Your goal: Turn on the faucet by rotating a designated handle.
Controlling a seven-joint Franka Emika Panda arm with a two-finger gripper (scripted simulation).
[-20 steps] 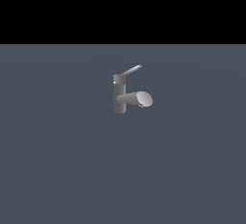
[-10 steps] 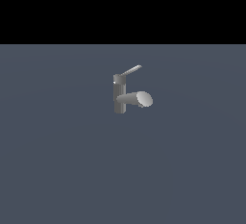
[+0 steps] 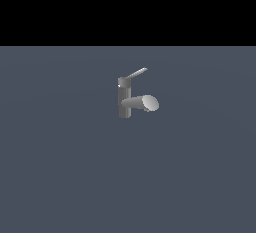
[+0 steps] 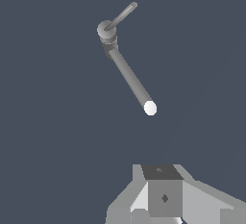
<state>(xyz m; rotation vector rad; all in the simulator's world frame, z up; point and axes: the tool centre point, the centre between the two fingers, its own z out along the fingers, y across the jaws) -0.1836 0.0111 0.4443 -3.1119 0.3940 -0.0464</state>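
Faucet (image 3: pixel 125 102) stands alone, its handle (image 3: pixel 136 73) slanting up toward the exterior view's right. Gripper (image 4: pixel 166 204) hangs well apart from it; whether its jaws are wide or narrow cannot be told.

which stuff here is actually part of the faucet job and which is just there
Part of the job:
- faucet, upright post with a thick spout
- handle, thin lever slanting from the post's top
- end effector, only partly in the wrist view, apart from the faucet

Just there:
- grey floor; nothing else lies about

Counter (image 3: pixel 75 177) is wide open all around the faucet (image 3: pixel 125 102), so only its spout (image 3: pixel 142 103) and handle (image 3: pixel 135 74) block my pincer (image 4: pixel 163 204).
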